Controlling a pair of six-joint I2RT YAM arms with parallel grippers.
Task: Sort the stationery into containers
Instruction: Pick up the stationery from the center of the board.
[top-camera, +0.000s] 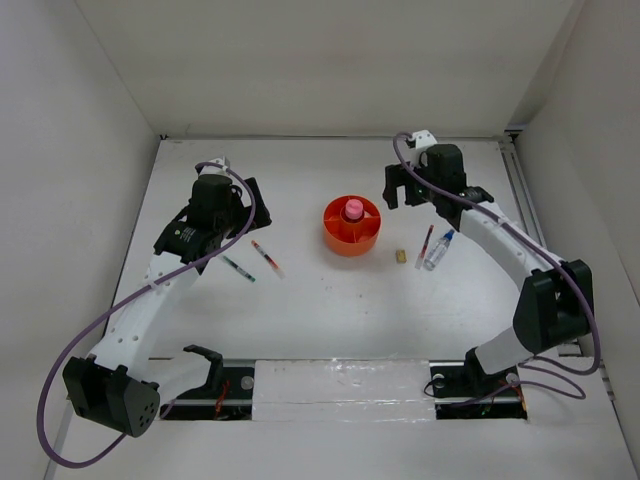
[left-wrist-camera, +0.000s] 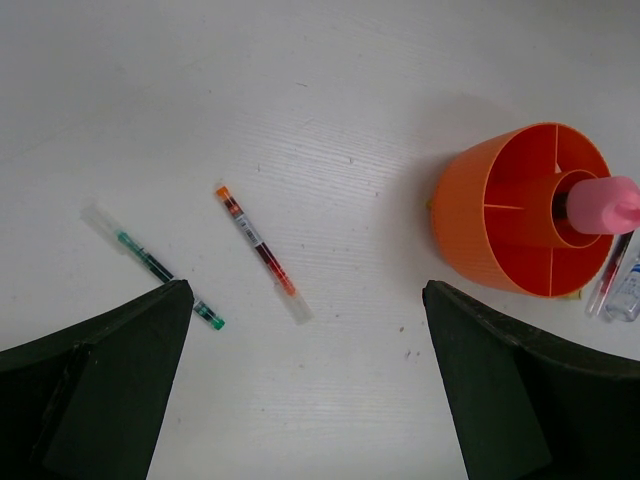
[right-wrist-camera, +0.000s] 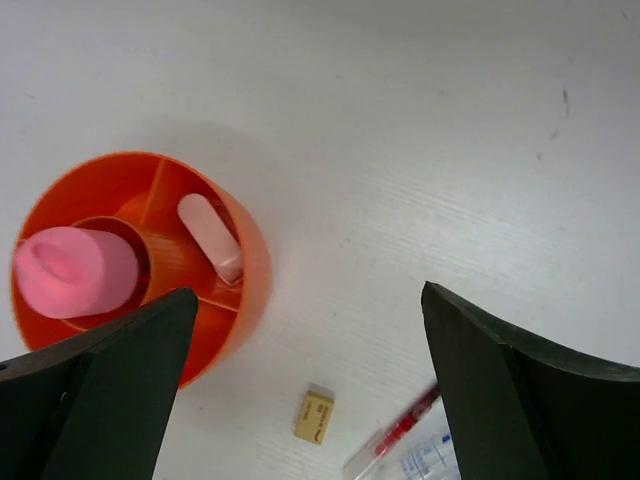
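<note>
Left end effector (top-camera: 252, 208) and right end effector (top-camera: 402, 192) are recorded released and empty, with green pen (left-wrist-camera: 150, 263) and red pen (left-wrist-camera: 262, 252) lying on the counter (left-wrist-camera: 330, 100) below the left, and the orange organiser (right-wrist-camera: 250, 270), pink bottle (right-wrist-camera: 75, 272) in its central cup, beside the right.

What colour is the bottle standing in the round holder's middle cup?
Pink. The bottle in the orange holder shows best in the right wrist view.
</note>
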